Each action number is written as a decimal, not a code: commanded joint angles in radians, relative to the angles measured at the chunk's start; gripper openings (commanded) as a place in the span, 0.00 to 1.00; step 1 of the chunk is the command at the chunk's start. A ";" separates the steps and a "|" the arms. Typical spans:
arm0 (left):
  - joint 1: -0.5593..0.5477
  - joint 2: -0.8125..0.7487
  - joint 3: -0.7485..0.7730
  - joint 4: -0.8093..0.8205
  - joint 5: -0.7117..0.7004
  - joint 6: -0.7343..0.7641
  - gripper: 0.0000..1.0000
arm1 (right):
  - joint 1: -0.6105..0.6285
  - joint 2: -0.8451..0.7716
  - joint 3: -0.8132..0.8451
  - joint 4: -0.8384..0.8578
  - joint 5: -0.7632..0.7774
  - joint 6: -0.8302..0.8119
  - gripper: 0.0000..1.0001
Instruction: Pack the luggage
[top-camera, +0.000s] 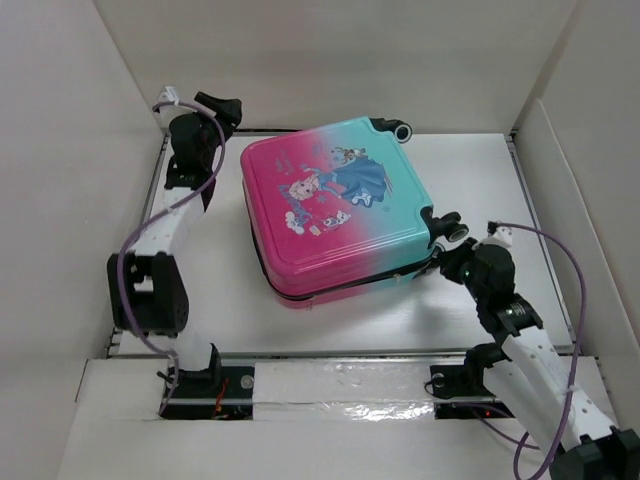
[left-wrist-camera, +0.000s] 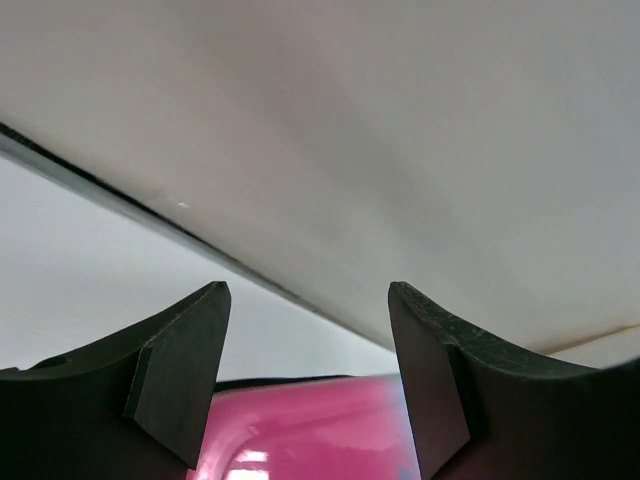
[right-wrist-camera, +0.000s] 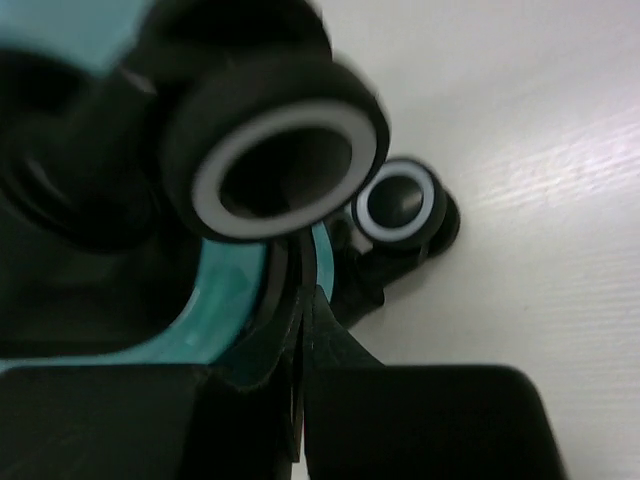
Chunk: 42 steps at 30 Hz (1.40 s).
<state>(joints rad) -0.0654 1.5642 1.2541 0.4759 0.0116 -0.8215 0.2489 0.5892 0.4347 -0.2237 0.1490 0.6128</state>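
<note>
White desk with a soft glare patch, tall white panel walls on three sides, glossy white ledge along the near edge, even light.

Luggage pink-to-teal, princess print; black wheels.

the luggage lies flat on the white desk, print side up and turned askew, pink half to the left, teal half with black wheels to the right. the left end effector is near its far left corner. the right end effector is at its near right corner, just below a wheel.
</note>
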 joint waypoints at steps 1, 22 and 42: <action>0.035 0.167 0.125 -0.118 0.148 0.099 0.62 | 0.065 0.041 -0.024 0.030 -0.078 0.021 0.00; 0.167 0.953 0.867 -0.230 0.898 0.090 0.62 | 0.174 0.349 -0.002 0.317 -0.015 -0.013 0.00; 0.079 0.462 -0.398 0.935 0.544 -0.354 0.47 | 0.062 0.816 0.464 0.393 -0.186 -0.205 0.00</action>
<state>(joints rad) 0.1005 2.1429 0.9646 1.1416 0.5312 -1.1446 0.2615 1.3602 0.7208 -0.0765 0.1982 0.4534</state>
